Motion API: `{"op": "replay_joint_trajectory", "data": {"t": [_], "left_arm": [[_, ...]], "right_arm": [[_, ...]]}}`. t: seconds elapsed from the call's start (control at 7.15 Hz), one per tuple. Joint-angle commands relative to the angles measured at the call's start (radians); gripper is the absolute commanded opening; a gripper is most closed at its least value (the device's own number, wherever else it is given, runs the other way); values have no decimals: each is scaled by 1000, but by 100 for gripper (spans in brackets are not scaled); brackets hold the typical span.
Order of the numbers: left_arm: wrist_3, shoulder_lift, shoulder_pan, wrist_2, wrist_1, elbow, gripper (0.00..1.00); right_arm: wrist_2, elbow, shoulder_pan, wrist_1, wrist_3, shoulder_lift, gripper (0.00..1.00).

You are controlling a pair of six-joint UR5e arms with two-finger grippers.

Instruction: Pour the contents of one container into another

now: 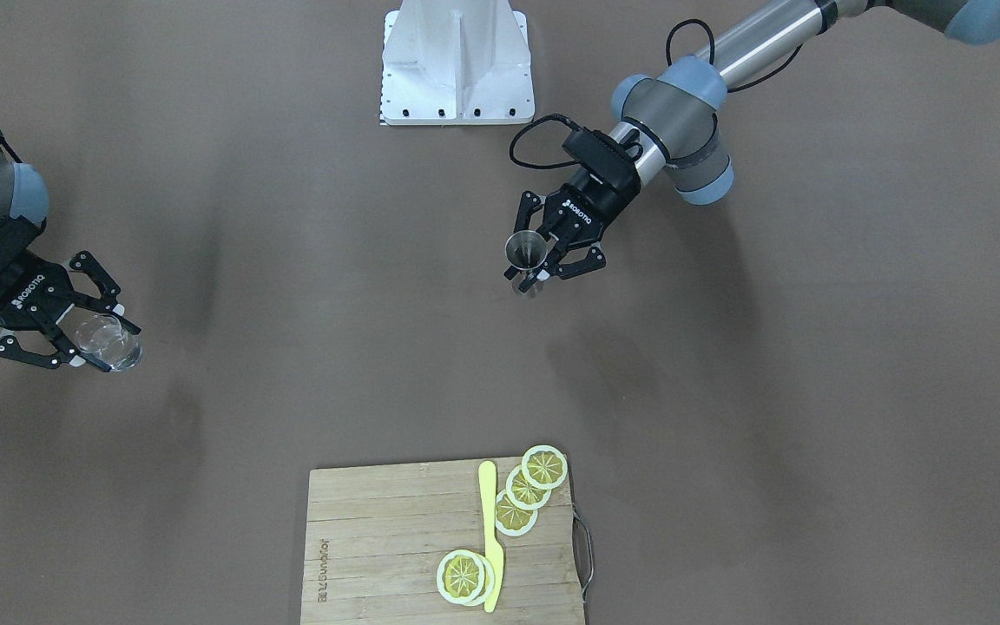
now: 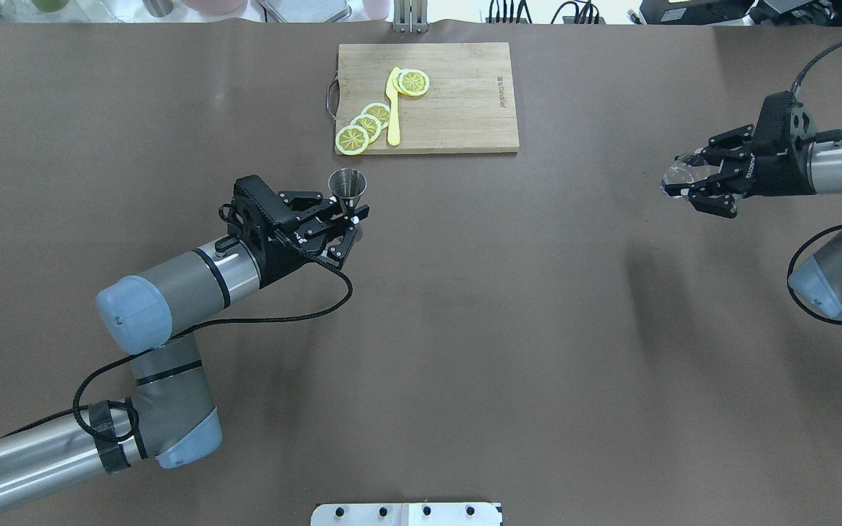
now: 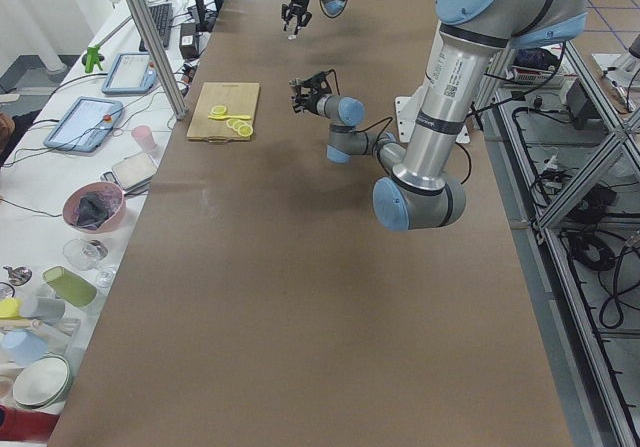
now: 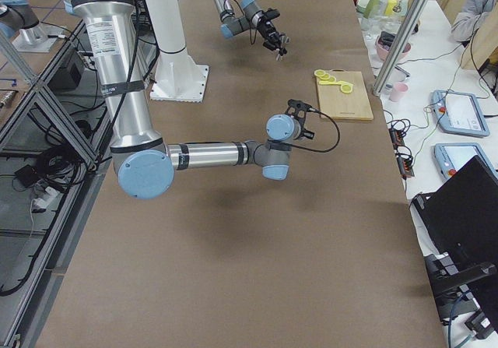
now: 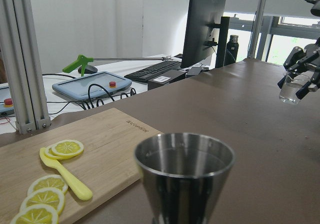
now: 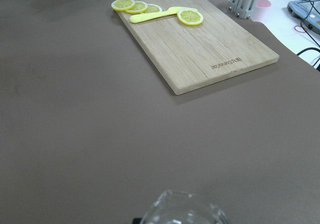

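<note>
Left jaws clamp the jigger [image 2: 347,184] at its waist, mouth up to receive; right jaws grasp the glass [image 2: 679,176] upright, well apart

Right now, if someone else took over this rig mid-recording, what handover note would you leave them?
Left gripper: shut on the jigger, which is upright with its mouth up, short of the cutting board.
Right gripper: shut on the glass, far off toward the table's other end.
Done: both vessels are grasped and apparently lifted.
Still to do: bring the glass over the jigger, tip and pour. I cannot tell what the glass contains.
</note>
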State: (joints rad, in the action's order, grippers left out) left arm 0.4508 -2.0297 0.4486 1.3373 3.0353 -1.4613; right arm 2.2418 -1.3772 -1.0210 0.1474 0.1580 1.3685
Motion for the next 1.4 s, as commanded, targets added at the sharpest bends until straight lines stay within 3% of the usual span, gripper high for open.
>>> {"op": "replay_joint_trajectory", "data": {"t": [0.0, 0.28, 0.7, 0.98, 1.26], "left_arm": [[-41, 5, -4, 55, 37, 2, 0], [-50, 2, -11, 63, 39, 16, 0], [-99, 3, -13, 148, 42, 12, 0], [-92, 34, -13, 184, 158, 38, 0], [-93, 25, -15, 186, 160, 35, 0]], "right_arm": [[13, -6, -8, 12, -2, -15, 0], [13, -13, -14, 21, 12, -23, 0], [18, -8, -16, 14, 15, -17, 0], [51, -16, -18, 6, 20, -10, 0], [68, -8, -36, 12, 38, -20, 0]]}}
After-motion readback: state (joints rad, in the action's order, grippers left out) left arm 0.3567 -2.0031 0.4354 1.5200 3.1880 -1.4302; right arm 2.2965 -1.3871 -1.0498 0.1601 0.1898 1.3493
